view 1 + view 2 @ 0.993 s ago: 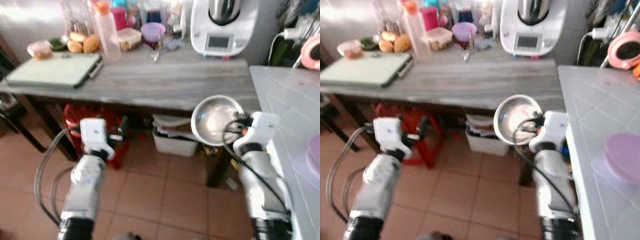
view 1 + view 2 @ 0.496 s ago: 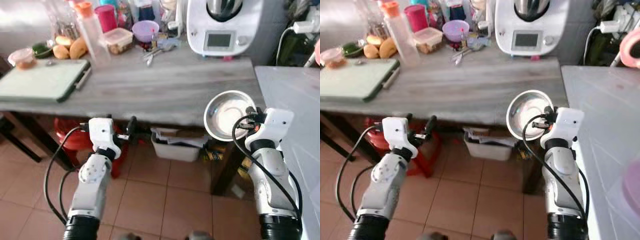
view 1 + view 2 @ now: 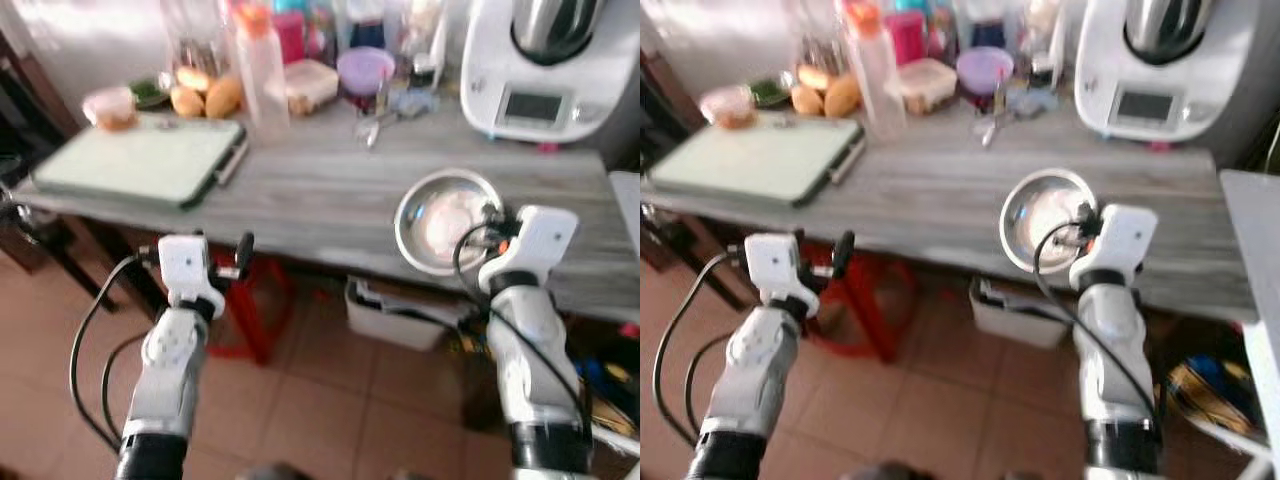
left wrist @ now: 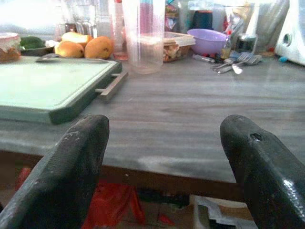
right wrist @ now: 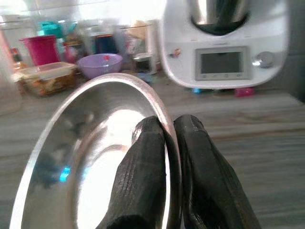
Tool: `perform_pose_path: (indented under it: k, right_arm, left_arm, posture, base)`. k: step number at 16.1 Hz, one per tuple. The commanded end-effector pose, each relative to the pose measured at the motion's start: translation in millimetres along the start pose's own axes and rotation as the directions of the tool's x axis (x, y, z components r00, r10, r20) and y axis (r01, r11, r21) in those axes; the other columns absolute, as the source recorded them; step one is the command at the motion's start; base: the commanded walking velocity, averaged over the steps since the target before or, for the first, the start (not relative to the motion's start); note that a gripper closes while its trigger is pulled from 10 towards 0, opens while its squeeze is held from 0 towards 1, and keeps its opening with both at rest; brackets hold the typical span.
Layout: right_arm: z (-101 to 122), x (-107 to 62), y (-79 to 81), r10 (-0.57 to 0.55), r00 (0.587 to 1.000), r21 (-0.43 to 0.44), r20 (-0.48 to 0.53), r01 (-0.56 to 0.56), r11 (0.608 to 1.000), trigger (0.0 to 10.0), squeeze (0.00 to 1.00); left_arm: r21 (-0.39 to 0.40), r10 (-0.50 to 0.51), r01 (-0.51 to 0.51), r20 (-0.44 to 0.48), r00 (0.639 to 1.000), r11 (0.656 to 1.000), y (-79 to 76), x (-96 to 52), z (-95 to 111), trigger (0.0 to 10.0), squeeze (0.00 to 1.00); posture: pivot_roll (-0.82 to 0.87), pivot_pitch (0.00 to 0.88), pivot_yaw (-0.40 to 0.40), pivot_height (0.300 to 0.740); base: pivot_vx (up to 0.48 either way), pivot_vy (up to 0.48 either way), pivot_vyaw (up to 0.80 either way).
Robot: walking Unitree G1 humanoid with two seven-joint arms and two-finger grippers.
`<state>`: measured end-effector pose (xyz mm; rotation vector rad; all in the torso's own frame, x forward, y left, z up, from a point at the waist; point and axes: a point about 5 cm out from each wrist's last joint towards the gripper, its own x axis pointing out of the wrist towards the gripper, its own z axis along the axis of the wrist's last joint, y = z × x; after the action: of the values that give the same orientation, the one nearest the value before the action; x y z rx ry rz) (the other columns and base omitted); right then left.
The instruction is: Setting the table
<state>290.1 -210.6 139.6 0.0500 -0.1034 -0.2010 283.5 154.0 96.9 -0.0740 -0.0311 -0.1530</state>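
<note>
Over table (image 3: 330, 200), right hand (image 5: 167, 143) pinching bowl (image 3: 440, 215)

Cutting board (image 3: 135, 160) left on table (image 3: 320, 205), appliance (image 3: 535, 65) right.

Both arms are silver tubes ending in black cuffs near the camera, each topped by a white boxy wrist housing. Looping black cables run along them. The left gripper (image 3: 243, 252) and right gripper (image 5: 167, 143) have thick, matte black fingers (image 4: 78, 157).
</note>
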Motion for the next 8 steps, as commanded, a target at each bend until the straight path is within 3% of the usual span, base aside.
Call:
perform_pose_path:
  k: [1,5,8]
  right_arm:
    - [4.7,3.8,-8.3,-0.058,0.998,0.016,0.018,0.058,0.998,10.0,0.00]
    - [-2.7,5.5,-21.7,-0.157,0.987,0.046,-0.028,0.158,0.986,10.0,0.00]
    - [-4.0,4.9,-21.7,-0.158,0.987,0.046,-0.030,0.159,0.986,10.0,0.00]
  left_arm:
    - [0.010,0.015,-0.015,0.000,1.000,1.000,3.7,0.8,2.5,10.0,0.00]
    - [-0.008,-0.005,0.005,-0.016,1.000,1.000,2.3,1.1,1.0,10.0,0.00]
    - [-0.009,-0.013,0.012,-0.020,1.000,1.000,1.8,0.3,0.8,10.0,0.00]
  posture:
    - [-0.06,0.000,0.053,0.740]
    - [-0.05,0.000,0.055,0.740]
    - [-0.05,0.000,0.057,0.740]
  base:
    - [0.000,0.000,0.00]
    - [0.000,0.000,0.00]
    - [0.000,0.420,-0.72]
